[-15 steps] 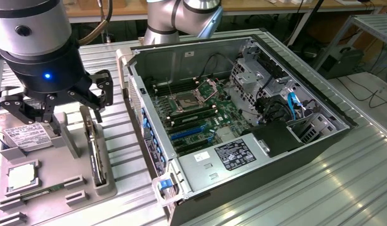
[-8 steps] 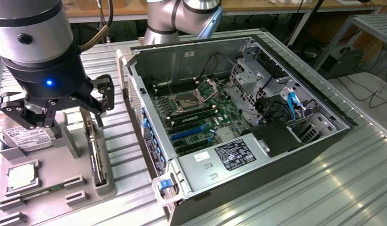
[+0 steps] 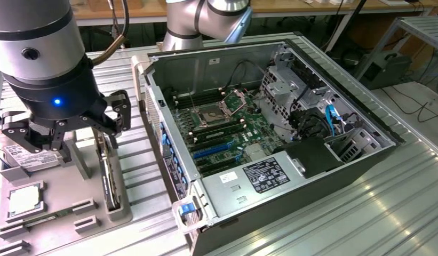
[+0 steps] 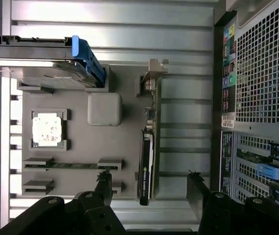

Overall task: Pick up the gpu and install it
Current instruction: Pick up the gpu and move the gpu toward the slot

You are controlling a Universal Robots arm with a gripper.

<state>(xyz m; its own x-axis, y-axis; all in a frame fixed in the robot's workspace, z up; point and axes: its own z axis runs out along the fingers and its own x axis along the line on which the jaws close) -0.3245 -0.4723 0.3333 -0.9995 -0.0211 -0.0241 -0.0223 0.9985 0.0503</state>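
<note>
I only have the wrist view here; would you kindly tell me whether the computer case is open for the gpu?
Observer: Yes. In the exterior view the case lies on its side with the panel off, so the motherboard faces up.
Operator: Thank you. Are there free slots on it?
Observer: The blue slots look unoccupied, though I can't be certain.
Operator: And how high is the pincer over the gpu?
Observer: The open pincer hangs well above the tray, clear of the top edge of the gpu, which stands on edge.
</note>
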